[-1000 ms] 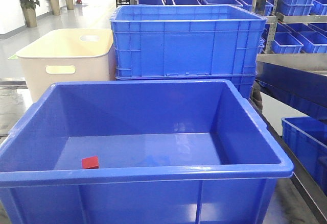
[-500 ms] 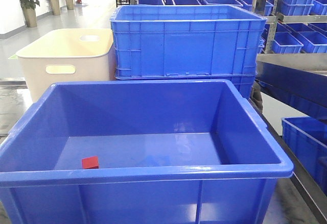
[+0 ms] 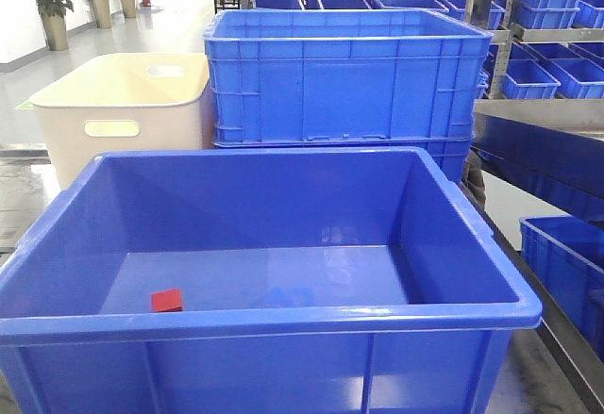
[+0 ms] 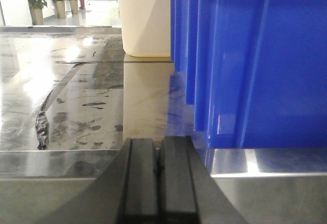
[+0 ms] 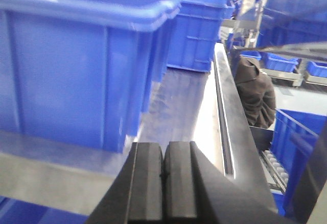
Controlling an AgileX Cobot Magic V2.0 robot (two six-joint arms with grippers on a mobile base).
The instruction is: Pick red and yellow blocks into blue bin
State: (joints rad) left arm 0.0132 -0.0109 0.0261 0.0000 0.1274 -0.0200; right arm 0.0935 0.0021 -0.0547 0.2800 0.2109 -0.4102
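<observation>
- The blue bin [image 3: 283,324] fills the near part of the front view, its thick rolled rim running across the foreground and its smooth walls sloping in to a flat floor
- The red block [image 3: 167,301] lies inside on that floor, in the near left corner, partly cut off by the front rim; it is the only thing seen in the bin
- The yellow block does not show in any view
- Behind the bin on the left stands a cream tub [image 3: 123,112] with a handle slot in its near wall; only the upper part of its inside shows
- Just beside the tub on the right stands a ribbed blue crate [image 3: 340,79], stacked on another like it; its contents cannot be seen
- More small blue bins [image 3: 543,4] sit on shelves at the far right
- The left hand [image 4: 159,180] has its two black fingers pressed together with nothing between them, low over the steel bench [image 4: 76,106], next to the bin's outer wall
- The right hand [image 5: 163,183] is likewise pressed together and holds nothing, beside the bin's other outer wall
</observation>
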